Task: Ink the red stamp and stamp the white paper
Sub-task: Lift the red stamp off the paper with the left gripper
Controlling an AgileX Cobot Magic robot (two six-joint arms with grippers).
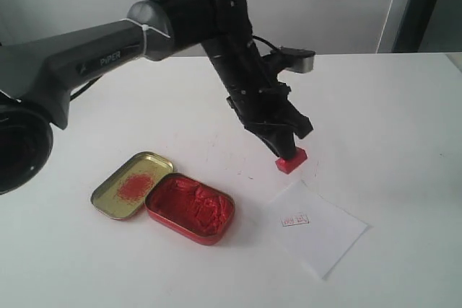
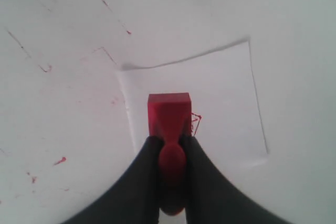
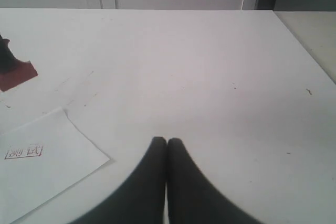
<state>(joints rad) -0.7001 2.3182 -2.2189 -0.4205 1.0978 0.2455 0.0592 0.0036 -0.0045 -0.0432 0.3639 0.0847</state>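
White tabletop, pale panelled wall behind, dark upright strip at right, perhaps a doorframe.

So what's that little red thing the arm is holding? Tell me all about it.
The red stamp is a tiny bright red block, plastic by the look, with a square base and a short rounded knob on top. The left gripper is shut on the knob, holding it roughly upright, base down. It is held well above the white table, just beyond a corner of the white paper, not on it.
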